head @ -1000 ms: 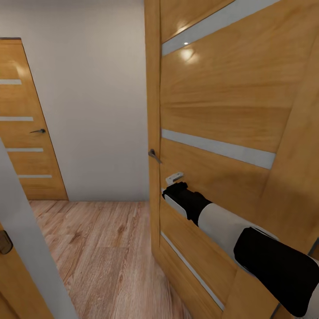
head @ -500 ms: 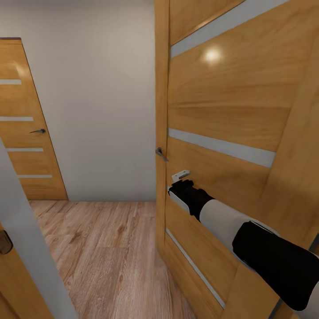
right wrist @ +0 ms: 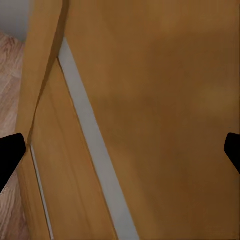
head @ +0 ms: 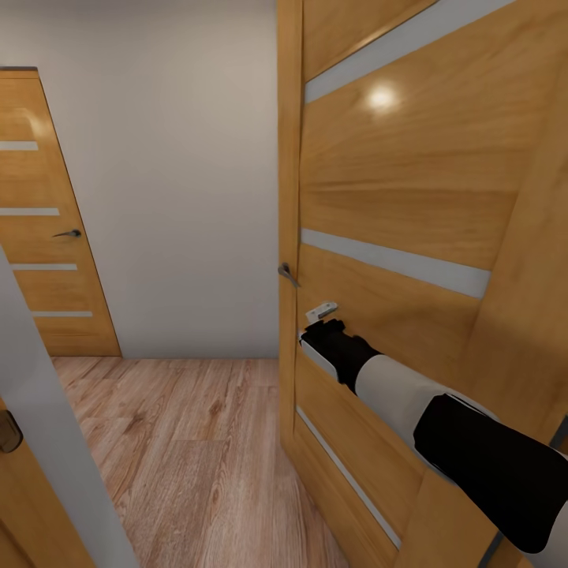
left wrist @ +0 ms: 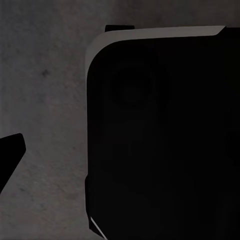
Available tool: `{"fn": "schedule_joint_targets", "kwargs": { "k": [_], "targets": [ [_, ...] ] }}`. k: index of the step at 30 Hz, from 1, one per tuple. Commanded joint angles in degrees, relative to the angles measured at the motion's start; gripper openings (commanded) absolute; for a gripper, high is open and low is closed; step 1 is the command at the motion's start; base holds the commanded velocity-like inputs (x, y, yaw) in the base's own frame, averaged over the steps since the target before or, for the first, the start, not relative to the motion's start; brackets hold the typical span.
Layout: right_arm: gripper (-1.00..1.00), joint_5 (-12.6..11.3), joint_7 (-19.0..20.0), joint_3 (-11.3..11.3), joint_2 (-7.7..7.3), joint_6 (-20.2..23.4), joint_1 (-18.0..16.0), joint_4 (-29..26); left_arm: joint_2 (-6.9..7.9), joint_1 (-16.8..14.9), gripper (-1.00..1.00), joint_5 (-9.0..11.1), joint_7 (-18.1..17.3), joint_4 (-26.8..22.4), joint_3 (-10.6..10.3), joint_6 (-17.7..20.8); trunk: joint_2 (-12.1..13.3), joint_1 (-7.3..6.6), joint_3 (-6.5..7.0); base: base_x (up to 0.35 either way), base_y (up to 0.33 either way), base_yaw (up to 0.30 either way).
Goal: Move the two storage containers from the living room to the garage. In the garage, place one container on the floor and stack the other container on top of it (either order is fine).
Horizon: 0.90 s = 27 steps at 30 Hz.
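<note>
Neither orange-red storage container is in view. I stand in a hallway with a light wood plank floor [head: 189,450]. My right arm reaches forward, and my right gripper [head: 323,312] rests against a tall wooden door [head: 410,197] just below its handle [head: 288,274]. In the right wrist view the right gripper [right wrist: 120,152] is open and holds nothing: its dark fingertips [right wrist: 10,155] sit at opposite edges with the door panel close behind them. My left gripper [left wrist: 120,160] points down at a dark grey mottled surface beside my black body. One fingertip [left wrist: 10,157] shows far to the side.
A second wooden door [head: 39,221] stands closed at the far left in a plain white wall [head: 166,181]. A white door-frame edge [head: 55,450] rises close by at the near left. Open plank floor runs between that frame and the door I touch.
The door under my right gripper has swung slightly to the right, and my right arm followed it. In the last half second almost nothing moved.
</note>
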Motion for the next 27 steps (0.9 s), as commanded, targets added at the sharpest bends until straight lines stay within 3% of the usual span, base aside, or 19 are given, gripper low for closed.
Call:
{"fn": "schedule_joint_targets", "kwargs": {
  "k": [1, 14, 27],
  "targets": [
    [1.0, -0.59, -0.53, 0.47, 0.0, 0.2, -0.08, -0.89, -0.01, 0.0, 1.0, 0.07, 0.1, -0.02, 0.04, -0.14, -0.03, 0.0, -0.06, 0.0, 0.0, 0.0],
    [1.0, -0.58, -1.01, 0.58, 0.0, 3.45, -0.08, -11.35, 0.02, 0.0, 1.0, 0.07, 0.24, -0.03, 0.07, -0.14, -0.03, 0.0, -0.06, 0.019, 0.0, 0.0],
    [1.0, -0.32, -1.02, 0.63, 0.0, 3.72, -0.08, -12.04, 0.05, 0.0, 1.0, 0.07, 0.04, -0.01, 0.04, -0.14, -0.03, 0.0, -0.06, 0.189, 0.0, 0.0]
  ]
}}
